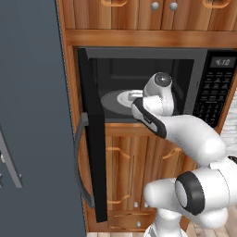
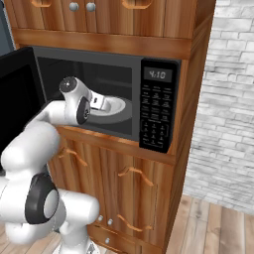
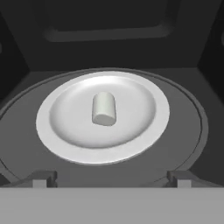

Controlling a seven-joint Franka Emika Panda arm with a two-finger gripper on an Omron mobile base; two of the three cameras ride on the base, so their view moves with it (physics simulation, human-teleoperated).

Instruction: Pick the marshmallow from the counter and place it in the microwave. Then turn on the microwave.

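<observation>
The gripper's [image 3: 111,180] two dark finger tips sit closest to the hand camera, at 7 and 5 o'clock in its picture, spread wide and holding nothing.

Largest in the scene is the microwave [image 1: 203,65], built into the wooden cabinet [image 2: 149,183]. Its door [image 1: 95,152] swings out toward 9 o'clock in the left base view, and the arm reaches through the opening. The main risk sits here, in my judgement: the door has to be shut before the keypad [image 2: 158,116] at 3 o'clock can start anything, and a sloppy retreat could clip the door edge or the cavity frame with the wrist.

Inside, the grey turntable [image 3: 183,127] carries a white plate [image 3: 144,131]. A low pull-back could drag the finger tips across the plate's rim and shove it off centre.

Smallest is the marshmallow [image 3: 104,108], lying on its side at the middle of the plate, clear of both finger tips. Being a stubby cylinder, it would likely roll if the plate is jolted, possibly toward the opening at 6 o'clock.
</observation>
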